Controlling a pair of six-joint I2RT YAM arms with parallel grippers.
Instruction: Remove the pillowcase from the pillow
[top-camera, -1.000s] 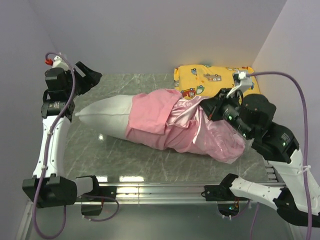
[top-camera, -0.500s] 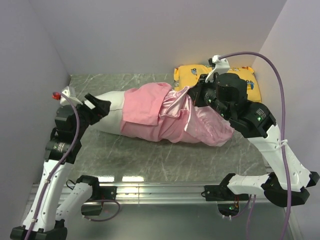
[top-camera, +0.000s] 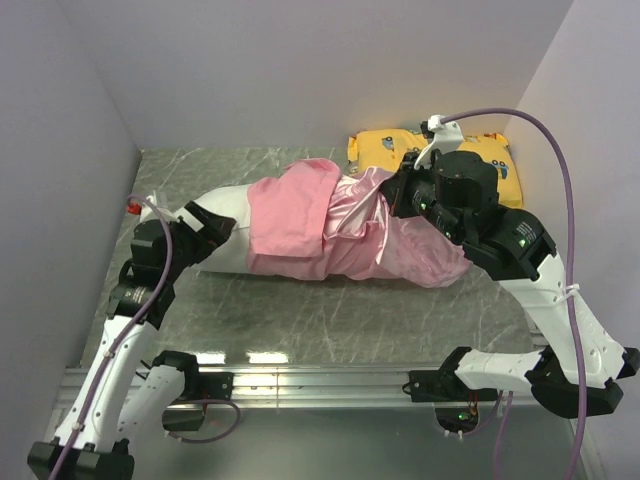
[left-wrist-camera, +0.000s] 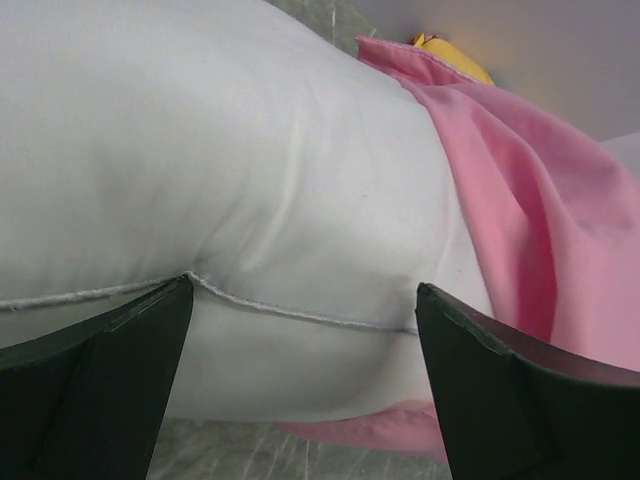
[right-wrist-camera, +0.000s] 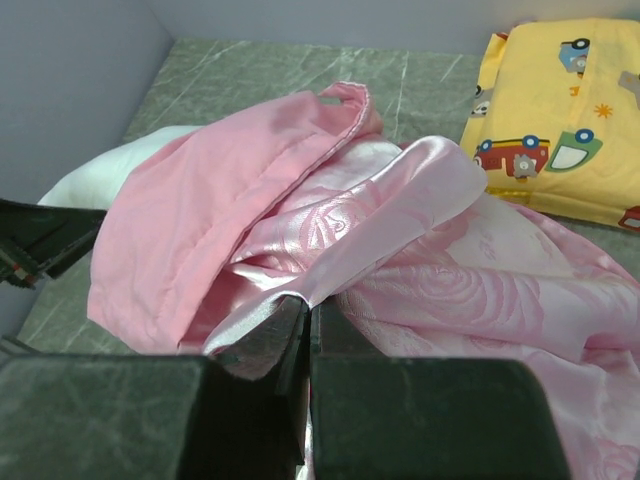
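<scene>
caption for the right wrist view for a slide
Right tool pinching a satin fold of the pink pillowcase, yellow vehicle-print pillow behind.

light: bright, even, overhead; glare: two white patches on tabletop (top-camera: 330, 320) near edge; shadows: soft, under pillow (top-camera: 235, 205); focus: top sharp; wrist foregrounds dark, slightly soft

The pillowcase (right-wrist-camera: 400, 200) shows glossy satin and matt pink cloth; the pillow (left-wrist-camera: 200, 150) is smooth matt white fabric.

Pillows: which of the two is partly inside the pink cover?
The plain white pillow, its bare end by the left gripper, pink pillowcase over the rest. The yellow vehicle-print pillow at the back lies uncovered.
</scene>
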